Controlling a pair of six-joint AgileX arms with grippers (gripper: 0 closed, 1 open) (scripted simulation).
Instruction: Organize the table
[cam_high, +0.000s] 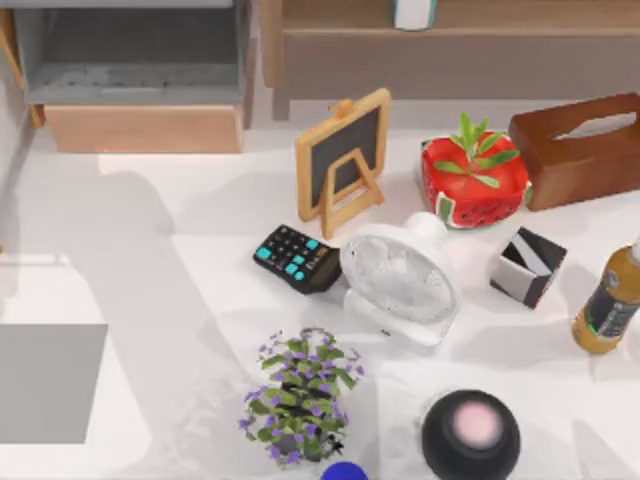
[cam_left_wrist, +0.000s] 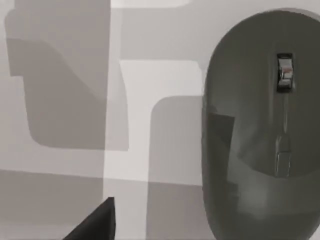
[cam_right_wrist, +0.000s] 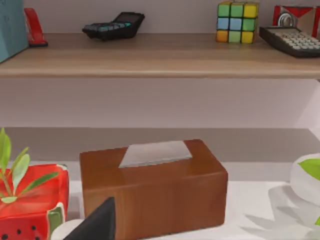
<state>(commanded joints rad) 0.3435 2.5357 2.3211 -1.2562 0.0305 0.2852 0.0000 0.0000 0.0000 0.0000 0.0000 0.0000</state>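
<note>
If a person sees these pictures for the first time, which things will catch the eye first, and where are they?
Most striking is the red watermelon-patterned pot with its green plant, at the back right of the table, beside the brown tissue box. At the centre lies a white fan, with a black calculator and a small chalkboard easel to its left. Near the front edge stands a purple-flowered plant, and the left wrist view shows a grey computer mouse close up.

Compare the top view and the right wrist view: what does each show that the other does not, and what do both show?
Top view alone: small chalkboard easel, white fan, purple-flowered plant, bottle.
Right wrist view alone: Rubik's cube and red stapler on the wooden shelf.
Both: brown tissue box and red watermelon-pattern planter.
</note>
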